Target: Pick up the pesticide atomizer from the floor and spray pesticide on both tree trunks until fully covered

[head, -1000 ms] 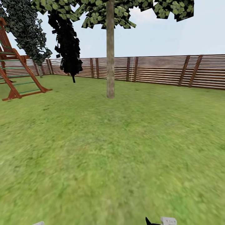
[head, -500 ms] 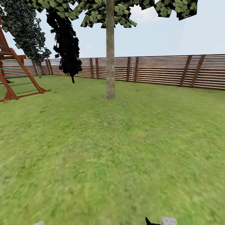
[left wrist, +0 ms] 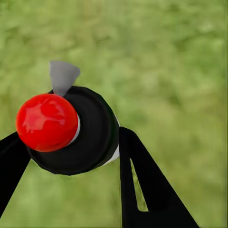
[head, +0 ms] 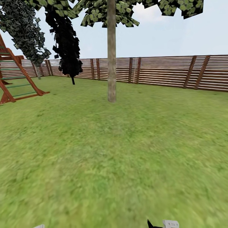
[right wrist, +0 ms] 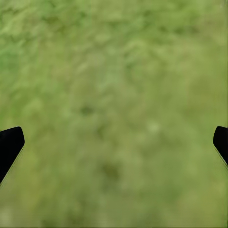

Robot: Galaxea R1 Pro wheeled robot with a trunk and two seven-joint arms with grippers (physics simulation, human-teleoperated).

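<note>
My left gripper (left wrist: 71,137) is shut on the pesticide atomizer (left wrist: 71,130), a black round body with a glossy red cap and a grey nozzle tip, held over the grass. My right gripper (right wrist: 116,142) is open above the bare lawn, with nothing between its fingers. Ahead in the head view one of the trees stands on the garden lawn (head: 126,152). Its grey-brown tree trunk (head: 111,63) rises straight into a pale green canopy (head: 104,11). The pesticide is out of view. A small part of my right arm (head: 170,224) shows at the lower edge.
A brown slatted fence (head: 164,71) closes the lawn behind the tree. A dark narrow conifer (head: 67,44) and a grey-green tree (head: 22,28) stand at the back left. A red-brown wooden climbing frame (head: 19,79) stands at the far left. Open grass lies between me and the trunk.
The whole head view has shifted: the camera has crept towards the tree, and the climbing frame has slid further left. The arm parts at the lower edge have kept their places.
</note>
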